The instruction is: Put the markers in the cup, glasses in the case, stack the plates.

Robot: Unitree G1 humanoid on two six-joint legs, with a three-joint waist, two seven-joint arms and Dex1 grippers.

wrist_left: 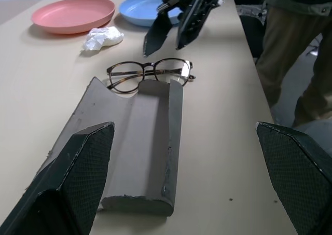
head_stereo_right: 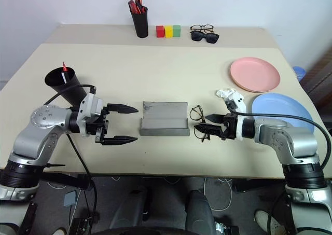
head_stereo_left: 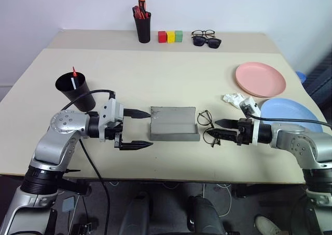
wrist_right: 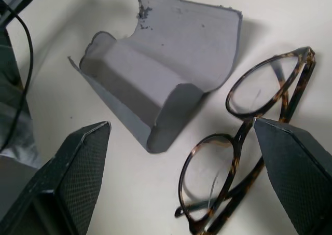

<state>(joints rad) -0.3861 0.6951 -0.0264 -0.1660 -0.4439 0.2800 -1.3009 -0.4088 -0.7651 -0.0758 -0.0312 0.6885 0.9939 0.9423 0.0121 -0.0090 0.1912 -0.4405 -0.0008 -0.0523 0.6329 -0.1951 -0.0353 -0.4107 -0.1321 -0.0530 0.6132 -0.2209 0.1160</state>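
Case (head_stereo_left: 174,124) lies open mid-surface (head_stereo_left: 155,74), glasses (head_stereo_left: 206,126) just beside it on the R. L end effector (head_stereo_left: 136,128) wide open, empty, near case's L end. R end effector (head_stereo_left: 222,129) wide open, empty, at glasses.

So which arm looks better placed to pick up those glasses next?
The right one, I'd say. Its tool is open and already at the glasses, which lie beside the open case on that side. The left tool, also open, sits beyond the case, which lies between it and the glasses.
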